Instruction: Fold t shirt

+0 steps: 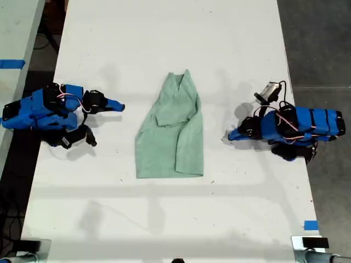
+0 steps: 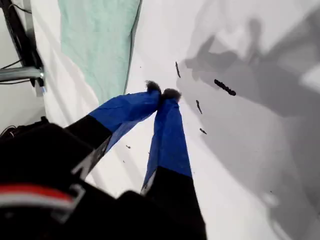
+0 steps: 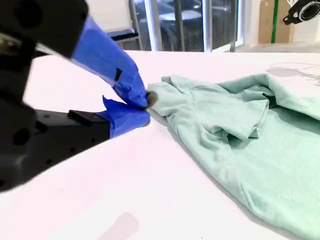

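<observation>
- At the middle of the white tabletop [image 1: 164, 219] lies the pale mint-green V-neck fabric t shirt [image 1: 170, 137] [image 2: 100, 45] [image 3: 240, 140]. It is flat, with its neck toward 12 o'clock and its straight hem toward 6 o'clock in the exterior view.
- Both long sides appear turned inward, giving a narrow tapering outline. The lengthwise folds therefore look done, and the crosswise fold is judged not yet made.
- At 3 o'clock from the t shirt in the exterior view, the first blue-fingered gripper [image 1: 230, 136] [image 2: 162, 94] rests low over bare table, apart from the cloth. Its fingers are together on nothing.
- At 9 o'clock in that view, the second blue-fingered gripper [image 1: 119, 106] [image 3: 145, 107] points at the upper part of the garment. Its fingers are likewise pressed together and empty. Its wrist view puts the tips close to the cloth edge, but contact cannot be told.
- Next move, as a judgement: both sets of fingers must part, reach one end of the t shirt, pinch its two corners and carry that end over the other.
- Count: one t shirt; two arms, each with one gripper; two small blue tape pieces, at 10 o'clock [image 1: 11, 63] and 5 o'clock [image 1: 310, 224] in the exterior view.
</observation>
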Action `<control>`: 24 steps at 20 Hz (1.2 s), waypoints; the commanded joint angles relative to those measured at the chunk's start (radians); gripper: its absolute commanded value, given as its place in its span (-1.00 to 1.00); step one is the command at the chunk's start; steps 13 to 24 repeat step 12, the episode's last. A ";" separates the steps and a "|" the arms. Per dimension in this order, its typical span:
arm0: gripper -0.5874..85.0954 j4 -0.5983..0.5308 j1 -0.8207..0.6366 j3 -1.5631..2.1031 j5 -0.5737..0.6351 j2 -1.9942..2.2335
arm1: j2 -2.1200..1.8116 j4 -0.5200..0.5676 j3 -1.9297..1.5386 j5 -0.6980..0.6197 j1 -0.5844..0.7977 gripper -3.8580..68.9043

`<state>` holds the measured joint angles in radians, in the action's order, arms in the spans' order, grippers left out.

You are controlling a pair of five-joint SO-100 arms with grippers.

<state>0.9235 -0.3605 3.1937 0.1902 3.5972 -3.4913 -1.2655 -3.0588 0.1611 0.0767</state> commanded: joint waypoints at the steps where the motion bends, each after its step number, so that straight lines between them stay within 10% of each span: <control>1: -0.99 -0.003 -0.002 0.009 -0.012 0.009 | -0.014 -0.006 -0.057 0.002 0.000 -0.84; 24: -0.99 -0.003 -0.002 0.009 -0.012 0.009 | -0.014 -0.005 -0.057 -0.005 0.006 -0.84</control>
